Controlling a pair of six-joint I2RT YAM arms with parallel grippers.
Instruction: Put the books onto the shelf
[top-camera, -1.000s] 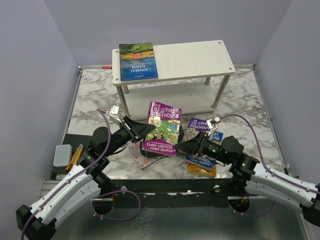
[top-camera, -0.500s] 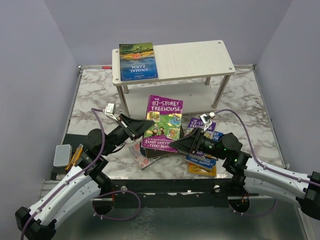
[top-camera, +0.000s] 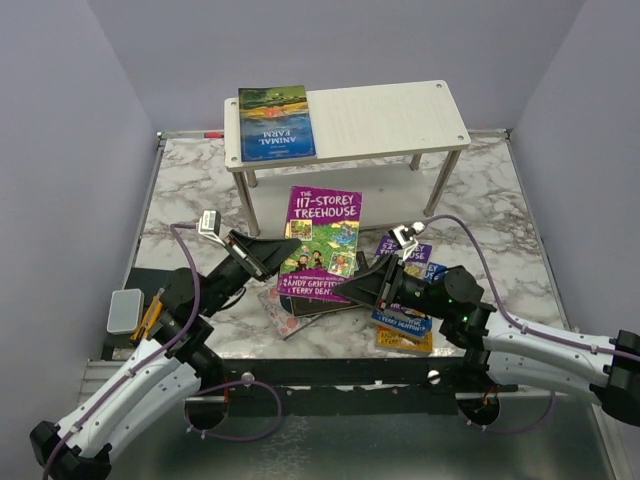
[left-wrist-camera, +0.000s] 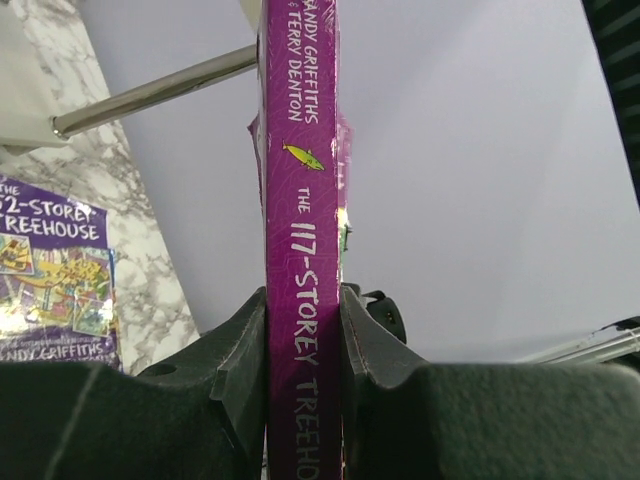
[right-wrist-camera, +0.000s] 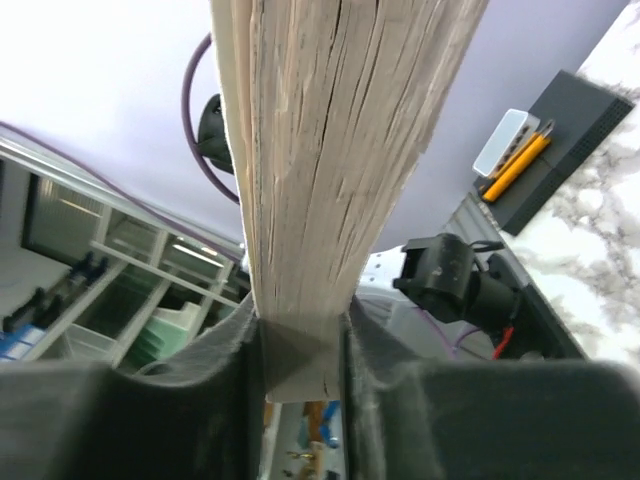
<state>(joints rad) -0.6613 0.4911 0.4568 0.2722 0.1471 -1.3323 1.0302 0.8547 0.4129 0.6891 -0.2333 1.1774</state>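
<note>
Two grippers on one book, robot: what worries you?

Twisting it, friend. My left gripper (top-camera: 288, 250) is clamped on the spine of the purple book (top-camera: 322, 238). My right gripper (top-camera: 347, 290) is pinched on the page edge at the opposite lower corner. The book hangs in the air just in front of the shelf (top-camera: 390, 115), cover up and tilted, above the pile (top-camera: 405, 318) of other books lying in front of the shelf. If my two arms do not move as one, I judge the thin paperback will bend or slide out of one grip.

Which grip?

The right, I think. From my right wrist I see my fingers (right-wrist-camera: 232, 350) holding the whole thickness of the closed pages, and pages can slip or crease. My left fingers (left-wrist-camera: 240, 345) sit deeper, pressed on both sides of the spine.

And the shelf itself?

Its top carries a blue book (top-camera: 275, 125) at the left end; the rest of the top is bare. Coming in low, the purple book's front edge could knock the shelf's front rim and shove it back. Coming in too far left, it would land on the blue book.
</note>
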